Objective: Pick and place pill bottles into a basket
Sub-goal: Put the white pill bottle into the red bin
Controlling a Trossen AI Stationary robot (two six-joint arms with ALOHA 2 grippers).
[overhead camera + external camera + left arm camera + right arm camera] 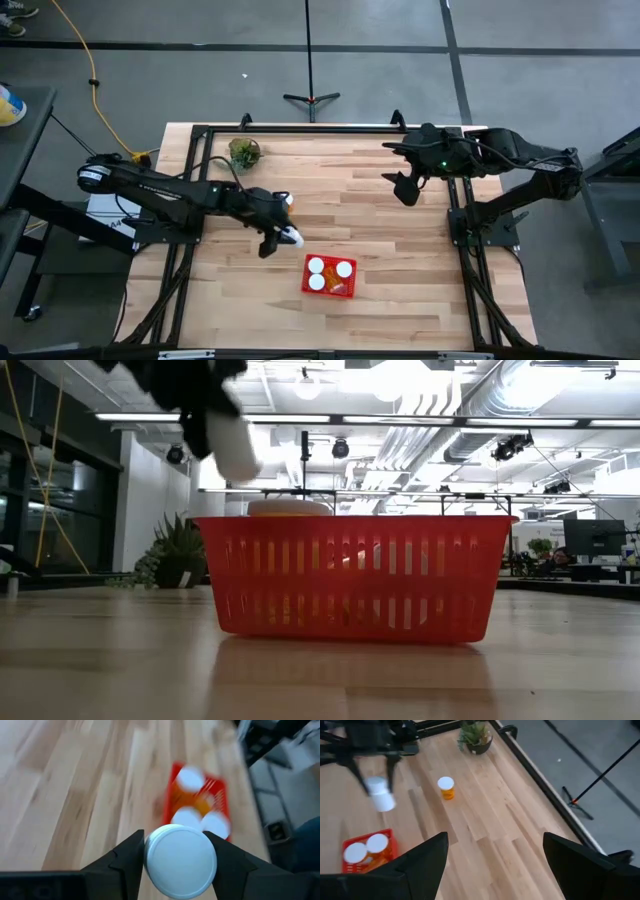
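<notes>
Spreading across the frame, the pale wood-plank counter (380, 210) sits on a grey floor, with ceiling lights and ducts in the room behind. A small green plant (244, 153) stands at 11 o'clock. The red basket (330, 291) lies near 6 o'clock, holding three white-capped pill bottles (331, 274). The left hand (280, 240) hangs above the counter just at the basket's 10 o'clock, clamped on another pill bottle (180, 861). One loose bottle (446, 787) stands near the plant. The right hand (402, 186) waits at 2 o'clock, fingers spread.
</notes>
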